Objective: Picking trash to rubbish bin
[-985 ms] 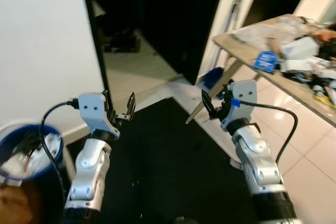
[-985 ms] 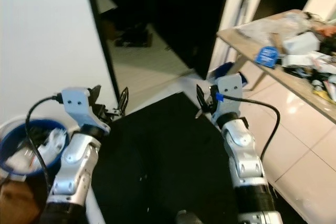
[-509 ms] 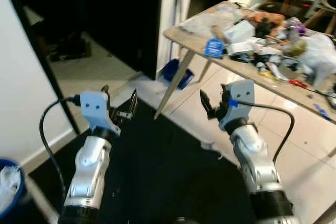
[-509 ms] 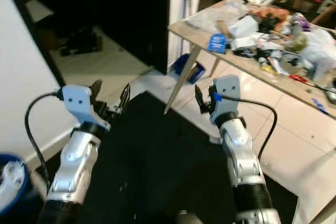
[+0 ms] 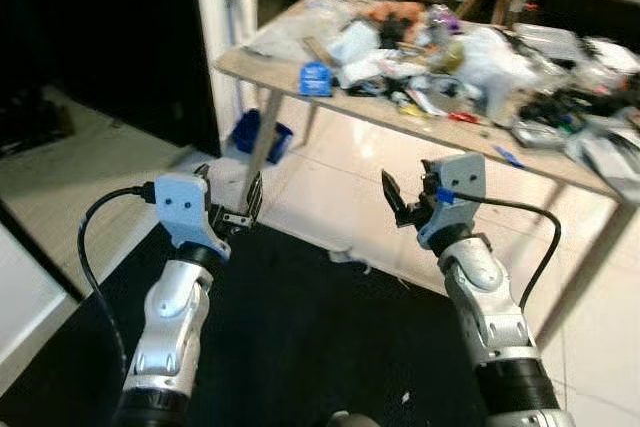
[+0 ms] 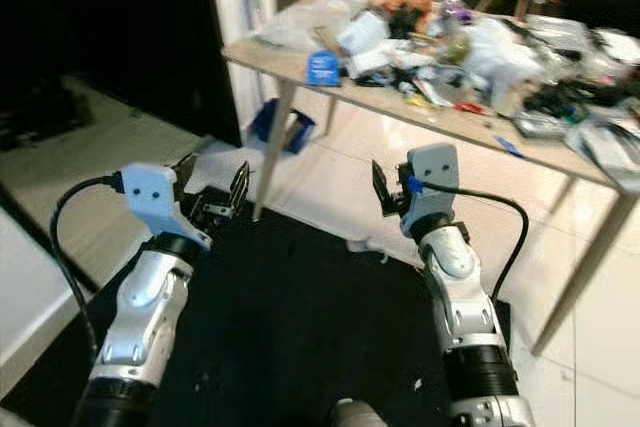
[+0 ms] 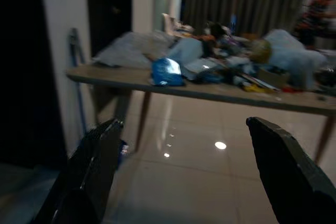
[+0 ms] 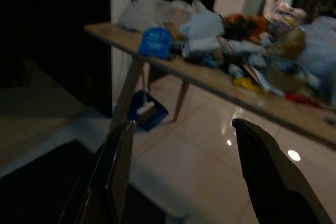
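A wooden table [image 5: 385, 119] heaped with trash runs across the far side: plastic bags, papers, a blue packet [image 5: 315, 77] near its left end. Both arms are raised in front of me over a black mat [image 5: 300, 337]. My left gripper [image 5: 230, 197] is open with nothing between its fingers, well short of the table. My right gripper [image 5: 410, 202] is open and empty too, level with the left one. A small white scrap [image 5: 350, 259] lies on the tiles at the mat's far edge. The left wrist view looks between its fingers [image 7: 89, 171] at the blue packet [image 7: 167, 72].
A blue dustpan [image 5: 262, 135] sits on the floor under the table's left end, by a slanted table leg [image 5: 258, 152]. A dark doorway [image 5: 90, 37] is at the left. Glossy pale tiles [image 5: 330, 182] stretch between mat and table.
The camera has swung right: the blue bin and most of the white wall have left the picture and the cluttered table now spans the top. Both grippers keep the same open pose.
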You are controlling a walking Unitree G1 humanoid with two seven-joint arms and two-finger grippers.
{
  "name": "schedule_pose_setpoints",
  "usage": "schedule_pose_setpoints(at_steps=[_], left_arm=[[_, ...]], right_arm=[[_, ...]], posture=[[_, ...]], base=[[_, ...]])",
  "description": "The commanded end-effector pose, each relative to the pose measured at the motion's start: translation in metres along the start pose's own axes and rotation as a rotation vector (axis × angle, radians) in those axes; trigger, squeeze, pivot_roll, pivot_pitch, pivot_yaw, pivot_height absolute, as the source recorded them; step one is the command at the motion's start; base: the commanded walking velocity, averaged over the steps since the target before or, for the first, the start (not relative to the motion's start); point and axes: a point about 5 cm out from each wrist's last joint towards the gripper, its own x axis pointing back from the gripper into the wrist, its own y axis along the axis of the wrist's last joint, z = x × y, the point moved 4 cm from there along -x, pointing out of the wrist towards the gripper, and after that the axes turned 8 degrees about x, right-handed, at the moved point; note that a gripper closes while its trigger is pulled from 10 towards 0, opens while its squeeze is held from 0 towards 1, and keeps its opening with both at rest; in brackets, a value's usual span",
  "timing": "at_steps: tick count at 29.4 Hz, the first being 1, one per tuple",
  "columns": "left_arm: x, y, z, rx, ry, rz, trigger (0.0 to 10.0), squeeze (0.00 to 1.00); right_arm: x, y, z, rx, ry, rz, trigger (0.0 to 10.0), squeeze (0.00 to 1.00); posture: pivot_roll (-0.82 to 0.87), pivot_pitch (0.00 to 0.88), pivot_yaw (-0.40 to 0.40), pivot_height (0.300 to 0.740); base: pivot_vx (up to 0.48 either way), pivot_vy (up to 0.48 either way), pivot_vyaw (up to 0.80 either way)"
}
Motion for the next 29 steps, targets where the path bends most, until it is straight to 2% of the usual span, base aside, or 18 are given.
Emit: schedule_pose_setpoints(at_steps=[1, 6, 11, 23, 29], left_arm=[[0.0014, -0.0034, 0.0011, -0.008, 0.001, 0.015, 10.0, 0.00], [0.0011, -0.0039, 0.0014, -0.010, -0.002, 0.019, 10.0, 0.00], [0.0007, -0.0028, -0.0003, -0.012, -0.018, 0.012, 10.0, 0.00], [0.0000, -0.0012, -0.0025, 0.003, -0.032, 0.002, 10.0, 0.00], [-0.0001, -0.0007, -0.0035, 0.005, -0.038, 0.001, 10.0, 0.00]], right_arm=[[0.0013, -0.0034, -0.0036, -0.007, -0.013, 0.011, 10.0, 0.00], [0.0009, -0.0043, -0.0037, -0.012, -0.013, 0.016, 10.0, 0.00], [0.0005, -0.0041, -0.0038, -0.009, -0.013, 0.015, 10.0, 0.00], [-0.0001, -0.0041, -0.0045, -0.006, -0.011, 0.019, 10.0, 0.00], [-0.0005, -0.0051, -0.0043, 0.002, -0.007, 0.027, 10.0, 0.00]], posture=[[-0.01, 0.000, -0.016, 0.740], [-0.01, 0.000, -0.015, 0.740], [-0.01, 0.000, -0.014, 0.740], [-0.01, 0.000, -0.016, 0.740], [-0.01, 0.000, -0.016, 0.740]], base=[[0.000, 0.000, -0.77], [0.000, 0.000, -0.75], [0.000, 0.000, 0.00], [0.344, 0.000, 0.00], [0.368, 0.000, -0.71]])
